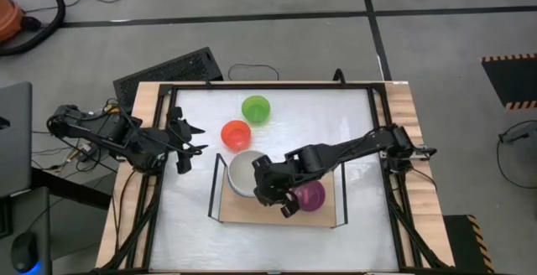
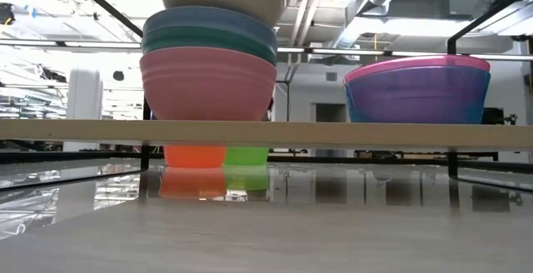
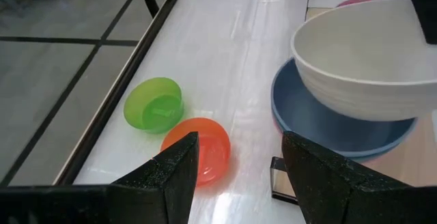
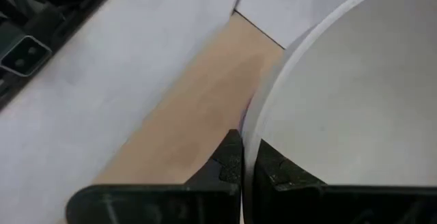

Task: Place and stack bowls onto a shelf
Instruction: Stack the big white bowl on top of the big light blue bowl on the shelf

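A white bowl [image 1: 243, 174] hangs tilted over a stack of pink [image 2: 208, 86], teal [image 2: 208, 42] and blue [image 3: 341, 125] bowls at the left end of the light-wood shelf [image 1: 252, 212]. My right gripper [image 1: 270, 184] is shut on the white bowl. A purple bowl [image 1: 312, 195] with a pink one inside [image 2: 416, 63] stands on the shelf's right half. An orange bowl [image 1: 236, 133] and a green bowl [image 1: 256, 108] rest on the white tabletop beyond the shelf. My left gripper [image 1: 186, 145] is open and empty at the table's left, facing them. My right gripper pinches the white bowl's rim [image 4: 251, 138] on the side toward the table's right, one finger inside the bowl [image 4: 293, 173] and one outside [image 4: 225, 162]. The bowl is tilted, its bottom low in the blue bowl's mouth [image 3: 321, 111]. I cannot tell whether they touch.
Black wire frames rise at the shelf's left end [image 1: 214, 187] and right end [image 1: 344, 195]. A black rail frame [image 1: 268, 86] borders the tabletop. Bare white tabletop [image 1: 185, 225] lies near the left and near edges.
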Robot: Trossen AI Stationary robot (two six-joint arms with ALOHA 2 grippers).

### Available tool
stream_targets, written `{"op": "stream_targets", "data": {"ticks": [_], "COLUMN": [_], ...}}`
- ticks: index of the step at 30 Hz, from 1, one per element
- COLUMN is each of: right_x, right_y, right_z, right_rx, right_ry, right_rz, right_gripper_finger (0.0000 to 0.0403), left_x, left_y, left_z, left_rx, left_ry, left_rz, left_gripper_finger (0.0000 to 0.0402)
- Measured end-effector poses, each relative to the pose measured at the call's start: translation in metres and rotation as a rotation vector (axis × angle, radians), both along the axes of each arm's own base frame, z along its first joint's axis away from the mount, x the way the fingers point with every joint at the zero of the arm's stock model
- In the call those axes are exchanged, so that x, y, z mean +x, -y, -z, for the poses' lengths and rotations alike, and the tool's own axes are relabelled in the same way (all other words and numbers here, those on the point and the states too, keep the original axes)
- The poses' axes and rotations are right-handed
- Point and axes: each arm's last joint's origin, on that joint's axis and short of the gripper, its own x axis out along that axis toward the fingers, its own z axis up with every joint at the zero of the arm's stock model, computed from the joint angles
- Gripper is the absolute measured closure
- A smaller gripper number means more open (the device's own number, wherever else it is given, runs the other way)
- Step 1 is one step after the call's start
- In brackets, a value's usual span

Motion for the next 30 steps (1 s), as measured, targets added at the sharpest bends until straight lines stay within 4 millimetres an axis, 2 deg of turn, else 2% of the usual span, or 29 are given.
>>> {"op": "stream_targets", "data": {"ticks": [9, 19, 24, 30], "right_x": [0.003, 0.004, 0.005, 0.008], "right_y": [0.006, 0.01, 0.011, 0.013], "right_z": [0.003, 0.003, 0.002, 0.0], "right_rx": [0.021, 0.042, 0.048, 0.062], "right_ry": [-0.017, -0.021, -0.015, 0.016], "right_rz": [0.016, 0.053, 0.061, 0.073], "right_gripper_finger": [0.0377, 0.0332, 0.0294, 0.0225], "left_x": [0.0, 0.0, 0.0, 0.0], "left_y": [0.0, 0.0, 0.0, 0.0], "left_z": [0.0, 0.0, 0.0, 0.0], "left_rx": [0.0, 0.0, -0.001, 0.0], "left_ry": [0.0, 0.0, 0.0, 0.0], "left_rz": [0.001, 0.002, 0.002, 0.002], "left_gripper_finger": [0.0205, 0.0205, 0.0205, 0.0205]}}
